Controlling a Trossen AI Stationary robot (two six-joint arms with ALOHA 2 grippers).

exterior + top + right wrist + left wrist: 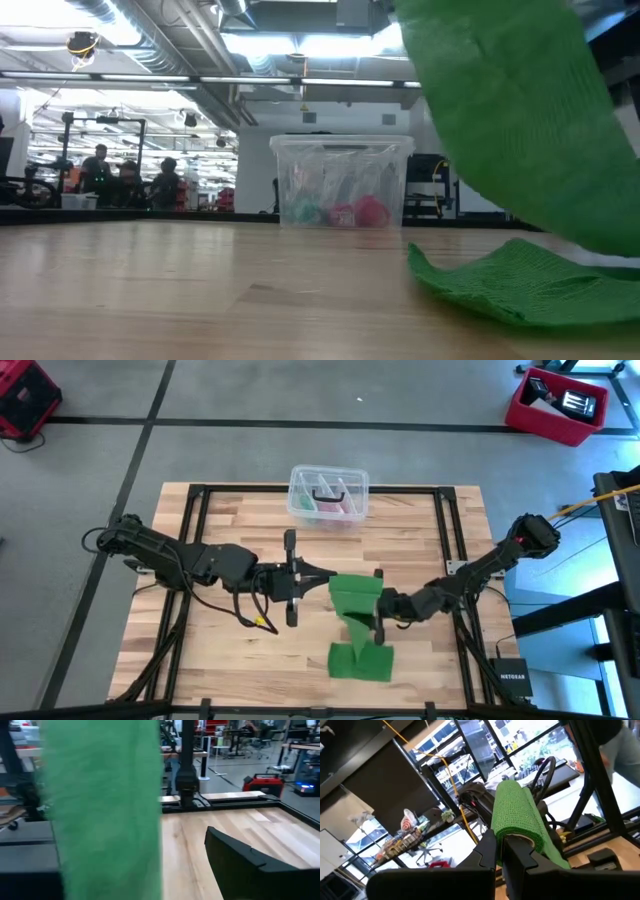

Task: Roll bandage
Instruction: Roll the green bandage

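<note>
**Operator:** Wooden table [230, 650] under both arms, workshop floor around it; I have the left gripper [322, 576] pinched tight on the end of the bandage [357, 622], which my left wrist camera shows wound into a small roll at the fingertips.

**Colleague:** And the loose part?

**Operator:** It hangs from the roll down to the table, its tail bunched on the wood near the front edge; the right gripper [379, 606] stands spread around the strip well below the roll; whether it touches, I cannot tell.

**Colleague:** So mid-roll?

**Operator:** I judge so; next I would need another turn with the strip kept taut.
</note>
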